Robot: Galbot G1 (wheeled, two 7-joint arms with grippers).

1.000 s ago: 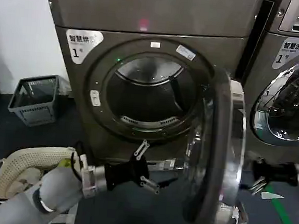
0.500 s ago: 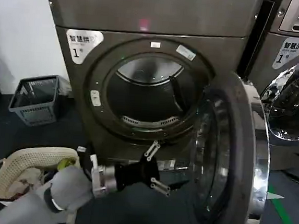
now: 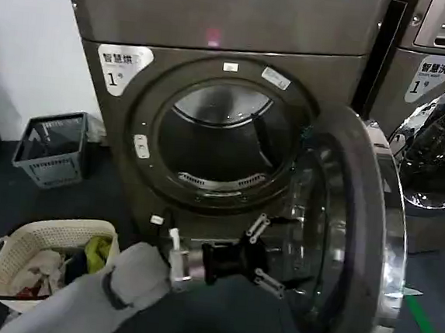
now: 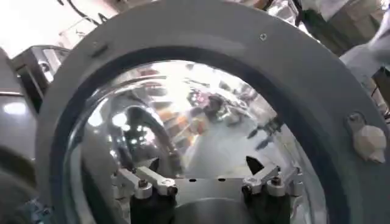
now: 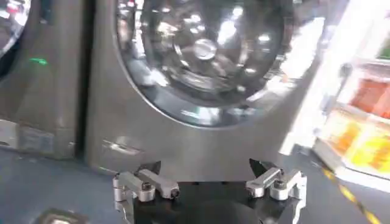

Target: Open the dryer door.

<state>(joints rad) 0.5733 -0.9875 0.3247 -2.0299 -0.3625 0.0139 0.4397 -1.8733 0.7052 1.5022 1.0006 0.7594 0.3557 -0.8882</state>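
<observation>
The bronze-grey dryer (image 3: 219, 26), with a white "1" sticker, has its round drum opening (image 3: 224, 143) uncovered. The dryer door (image 3: 365, 179) hangs swung out to the right, its grey inner face and domed glass turned toward the drum, chrome rim outward. My left gripper (image 3: 271, 253) is open, low in front of the machine, and points at the door's inner face from close by, holding nothing. In the left wrist view the open left gripper (image 4: 203, 164) faces the dryer door's grey ring (image 4: 183, 30) and its glass. My right gripper (image 5: 204, 165) is open and empty.
The LG machine (image 3: 437, 115) stands right of the dryer, just behind the open door; its chrome-rimmed door (image 5: 201, 55) faces my right gripper. A white laundry basket (image 3: 0, 252) with clothes sits on the floor at the left, and a grey crate (image 3: 52, 148) behind it. Green floor tape (image 3: 426, 328) runs at the right.
The door has swung further open to the right. My left gripper has followed it rightward toward its inner face. The right gripper has dropped out of the head view.
</observation>
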